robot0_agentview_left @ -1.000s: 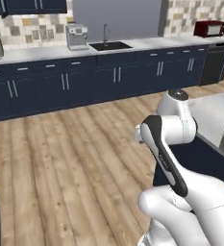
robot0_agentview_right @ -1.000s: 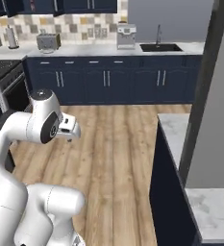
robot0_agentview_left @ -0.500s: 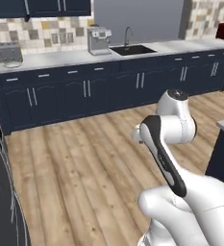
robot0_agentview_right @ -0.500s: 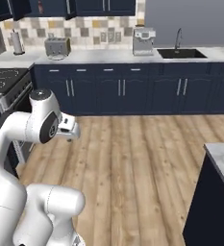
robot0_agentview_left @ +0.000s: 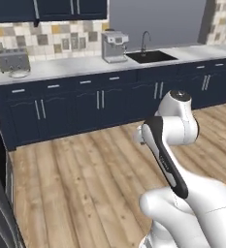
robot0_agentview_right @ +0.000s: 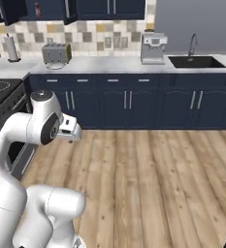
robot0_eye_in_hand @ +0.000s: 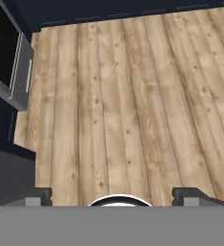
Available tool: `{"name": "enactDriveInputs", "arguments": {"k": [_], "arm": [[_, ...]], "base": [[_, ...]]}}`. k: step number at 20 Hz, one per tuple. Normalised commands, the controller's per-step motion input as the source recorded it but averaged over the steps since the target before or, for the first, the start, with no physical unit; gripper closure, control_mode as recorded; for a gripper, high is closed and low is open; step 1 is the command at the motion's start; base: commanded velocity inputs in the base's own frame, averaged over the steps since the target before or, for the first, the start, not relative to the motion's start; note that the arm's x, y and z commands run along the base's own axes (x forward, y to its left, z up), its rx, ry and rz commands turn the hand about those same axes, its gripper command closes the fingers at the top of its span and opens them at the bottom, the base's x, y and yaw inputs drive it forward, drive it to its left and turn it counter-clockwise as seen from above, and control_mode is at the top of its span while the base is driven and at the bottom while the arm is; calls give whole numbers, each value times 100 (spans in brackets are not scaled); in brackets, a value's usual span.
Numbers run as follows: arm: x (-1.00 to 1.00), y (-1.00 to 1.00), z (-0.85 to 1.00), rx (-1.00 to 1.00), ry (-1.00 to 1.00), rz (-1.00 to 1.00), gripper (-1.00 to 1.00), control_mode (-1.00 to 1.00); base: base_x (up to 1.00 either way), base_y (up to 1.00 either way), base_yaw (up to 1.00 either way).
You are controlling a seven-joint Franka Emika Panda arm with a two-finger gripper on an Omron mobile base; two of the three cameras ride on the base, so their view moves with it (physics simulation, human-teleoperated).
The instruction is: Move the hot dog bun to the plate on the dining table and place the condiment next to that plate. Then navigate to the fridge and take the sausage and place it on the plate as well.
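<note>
Wood floor (robot0_eye_in_hand: pixel 132 96) under gripper (robot0_eye_in_hand: pixel 113 194), jaws wide apart & empty, navy cabinets (robot0_agentview_right: pixel 134 101) well ahead.

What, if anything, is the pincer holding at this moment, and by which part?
Nothing. The pincer is open, its two fingertips wide apart with only bare wooden floor between them.

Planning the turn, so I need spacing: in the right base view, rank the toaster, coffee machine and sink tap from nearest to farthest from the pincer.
1. Silver boxy toaster, on the worktop almost straight behind the pincer.
2. Steel coffee machine, further right.
3. Curved grey sink tap, far right.
</note>
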Motion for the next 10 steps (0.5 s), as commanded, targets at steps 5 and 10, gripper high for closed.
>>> {"name": "enactDriveInputs", "arguments": {"k": [5,10], "arm": [[0,0,0,0,0,0,-100,100],[0,0,0,0,0,0,-100,100]], "base": [[100,23,14],[100,17,23]]}}
